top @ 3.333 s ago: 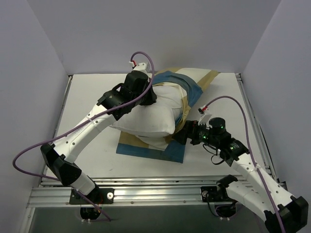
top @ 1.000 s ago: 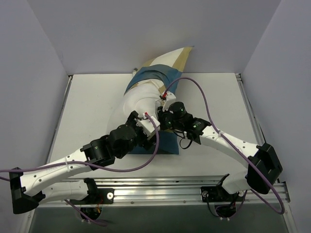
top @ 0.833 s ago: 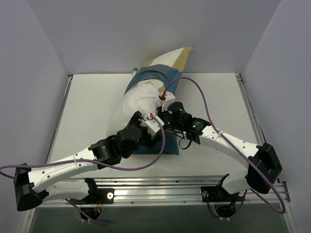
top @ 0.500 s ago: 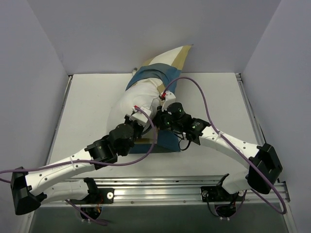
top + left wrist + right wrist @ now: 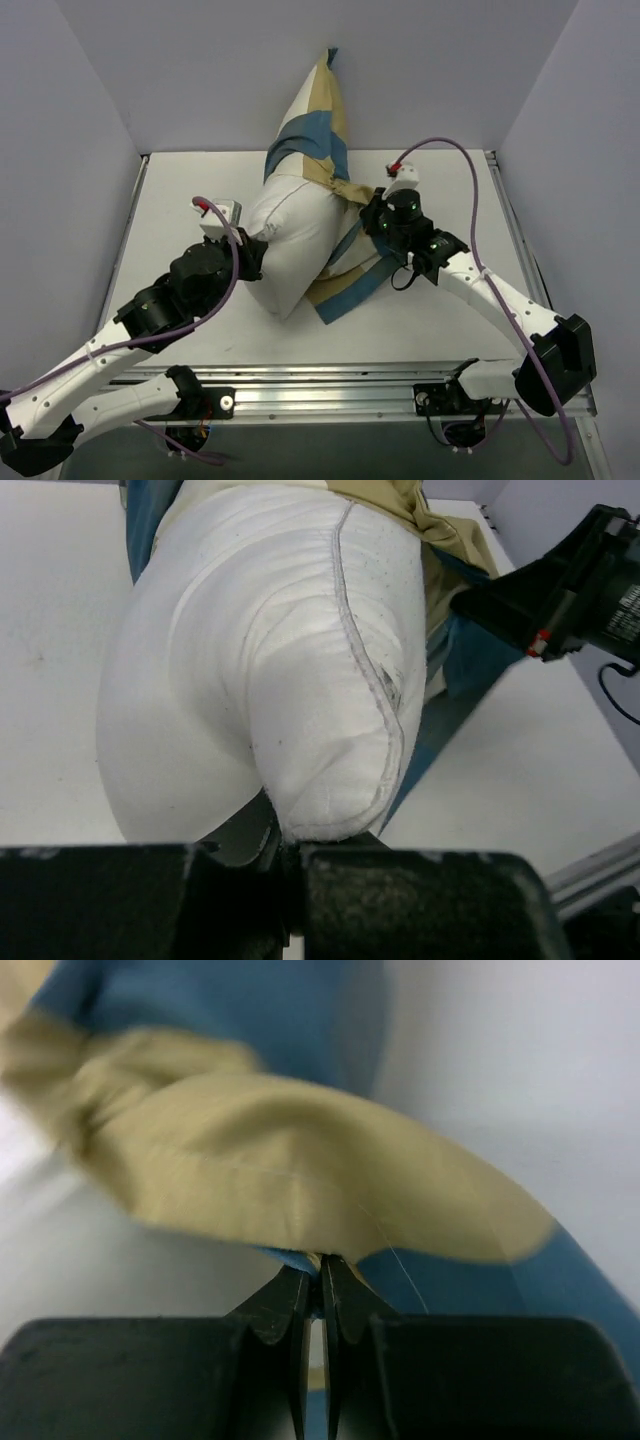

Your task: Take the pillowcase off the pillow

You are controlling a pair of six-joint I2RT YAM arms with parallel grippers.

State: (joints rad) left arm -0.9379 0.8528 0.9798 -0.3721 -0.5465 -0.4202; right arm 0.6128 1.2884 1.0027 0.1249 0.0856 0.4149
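Note:
The white pillow [image 5: 298, 232] lies tilted across the table's middle, its near half bare. The checked pillowcase [image 5: 312, 118] covers its far end and rises against the back wall, and a loose flap [image 5: 352, 285] trails under the pillow. My left gripper [image 5: 258, 252] is shut on the pillow's near corner [image 5: 330, 810], the jaws [image 5: 285, 846] pinching the seam. At the pillow's right side my right gripper [image 5: 368, 208] is shut on the pillowcase's bunched tan edge [image 5: 250, 1160], its jaws [image 5: 320, 1272] closed on the fabric.
Grey walls close in the white table [image 5: 180, 200] at the back and both sides. An aluminium rail [image 5: 330, 385] runs along the near edge by the arm bases. The right arm's black wrist [image 5: 565, 595] shows in the left wrist view.
My left gripper shut on the pillow's near corner and drew back to the left. My right gripper carried the pillowcase edge right and farther away. The pillowcase's far end now stands taller.

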